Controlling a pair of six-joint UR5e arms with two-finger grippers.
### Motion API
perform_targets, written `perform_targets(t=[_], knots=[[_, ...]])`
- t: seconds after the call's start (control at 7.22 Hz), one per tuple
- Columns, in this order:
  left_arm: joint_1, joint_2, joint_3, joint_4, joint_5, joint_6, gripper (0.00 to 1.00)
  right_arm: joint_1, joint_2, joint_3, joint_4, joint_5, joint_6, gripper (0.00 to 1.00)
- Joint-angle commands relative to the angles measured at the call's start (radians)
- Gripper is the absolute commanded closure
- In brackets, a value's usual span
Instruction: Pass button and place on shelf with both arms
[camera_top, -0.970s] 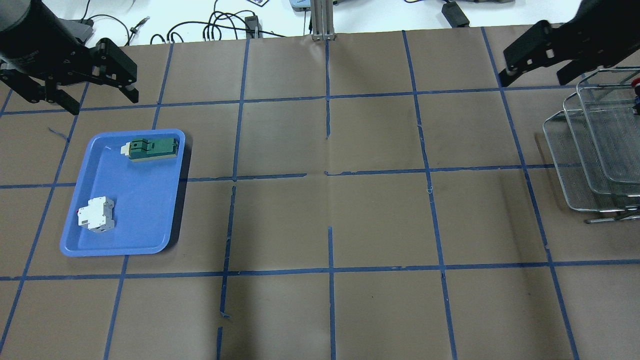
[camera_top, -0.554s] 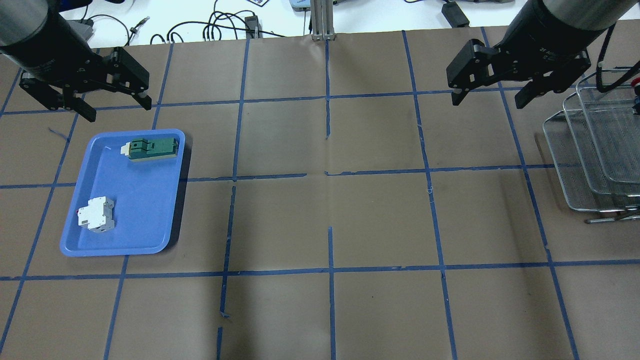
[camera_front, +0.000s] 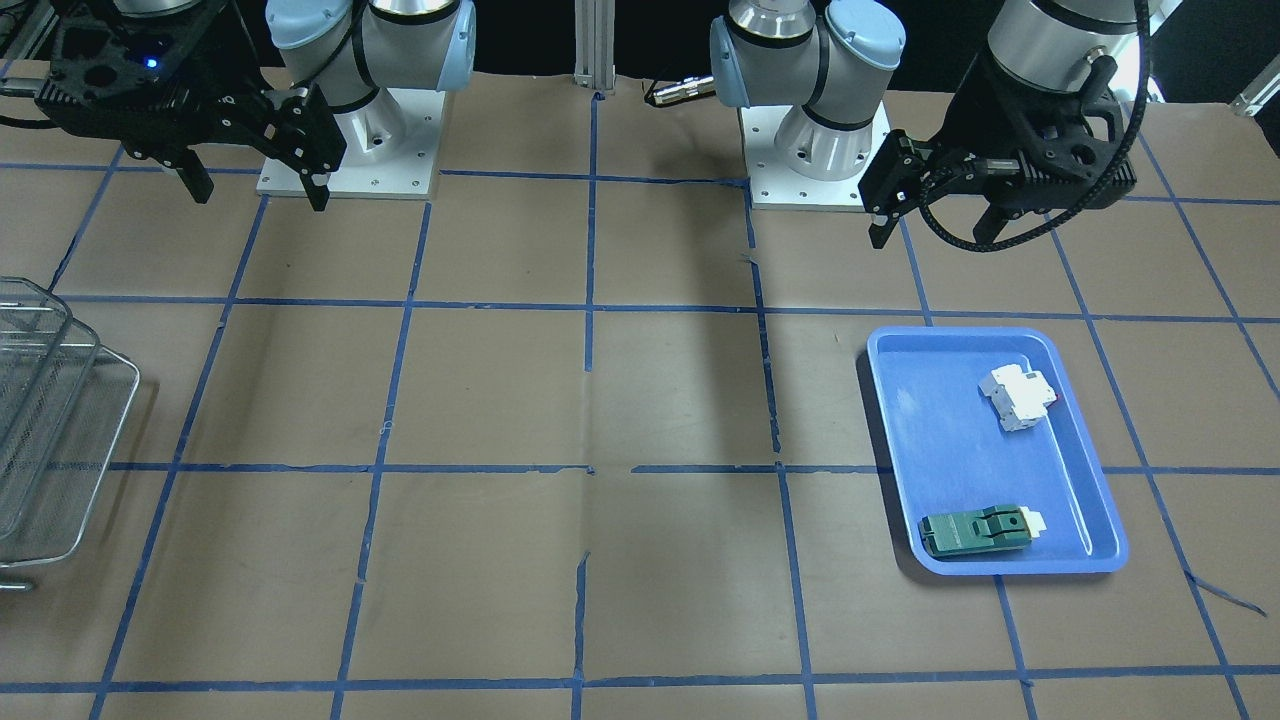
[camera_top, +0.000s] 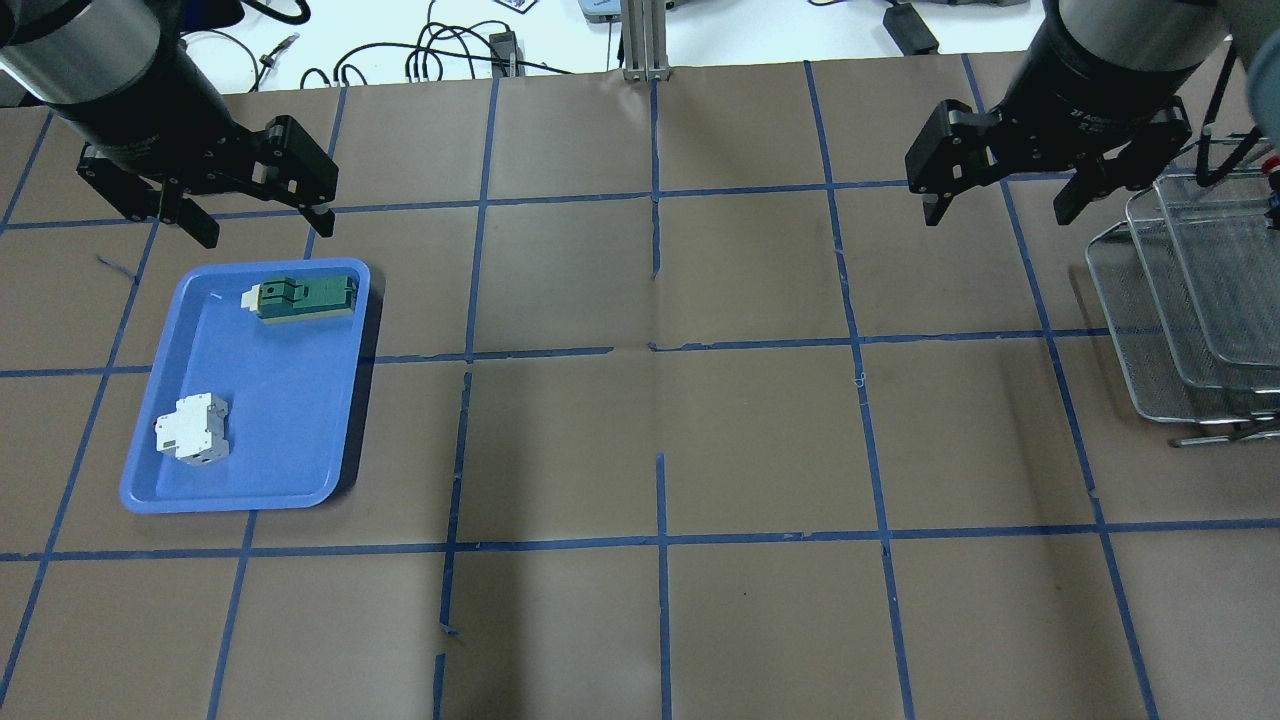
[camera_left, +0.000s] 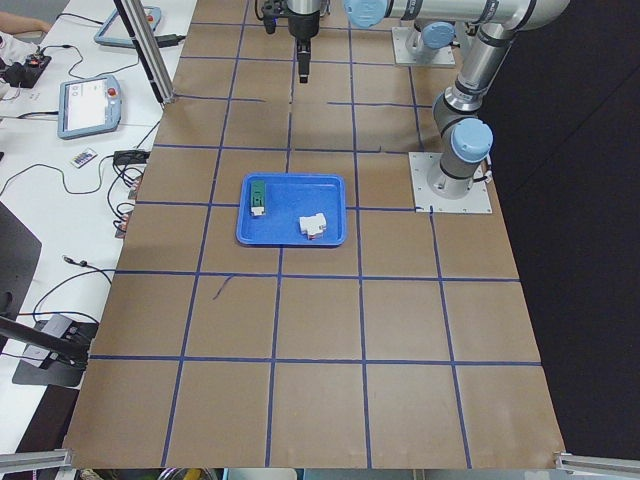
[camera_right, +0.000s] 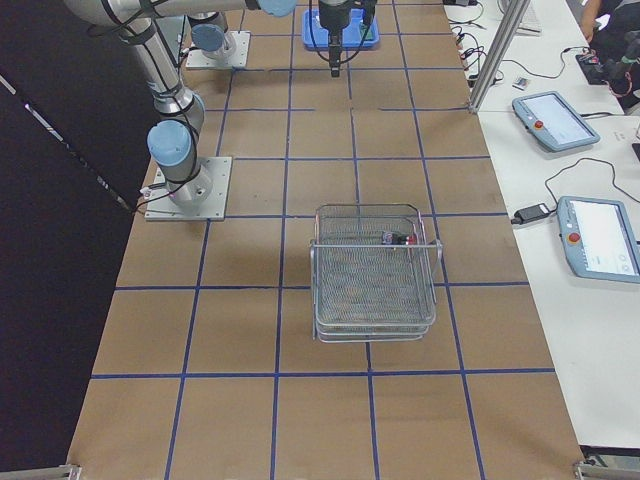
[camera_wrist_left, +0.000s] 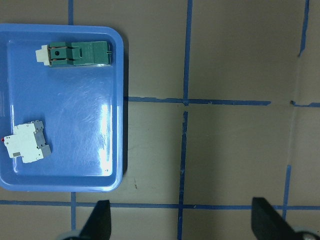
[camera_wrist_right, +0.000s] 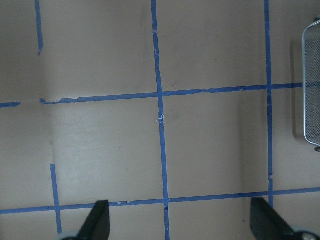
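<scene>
The button, red cap on a black body, lies in the top basket of the wire-mesh shelf. In the overhead view its red cap and part of its black body show, at the right edge above the shelf. My right gripper is open and empty, high over the table to the left of the shelf. My left gripper is open and empty, just beyond the far edge of the blue tray. In the front view the right gripper is at the left and the left gripper at the right.
The blue tray on the table's left holds a white breaker block and a flat dark-green module. The table is brown paper with a blue tape grid. An aluminium post stands at the back middle.
Both arms have come further into view. The left gripper moved right and nearer the tray. The right gripper moved left and down away from the shelf's top corner. Both stay open.
</scene>
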Motion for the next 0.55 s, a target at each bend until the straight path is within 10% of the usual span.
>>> perform_targets(t=[0.0, 0.42], knots=[[0.007, -0.002, -0.027, 0.049, 0.001, -0.001, 0.0, 0.002, 0.005, -0.001, -0.003, -0.003, -0.003, 0.0], [0.009, 0.005, -0.053, 0.048, -0.004, -0.002, 0.0, 0.0, 0.005, -0.001, -0.006, 0.0, -0.003, 0.0]])
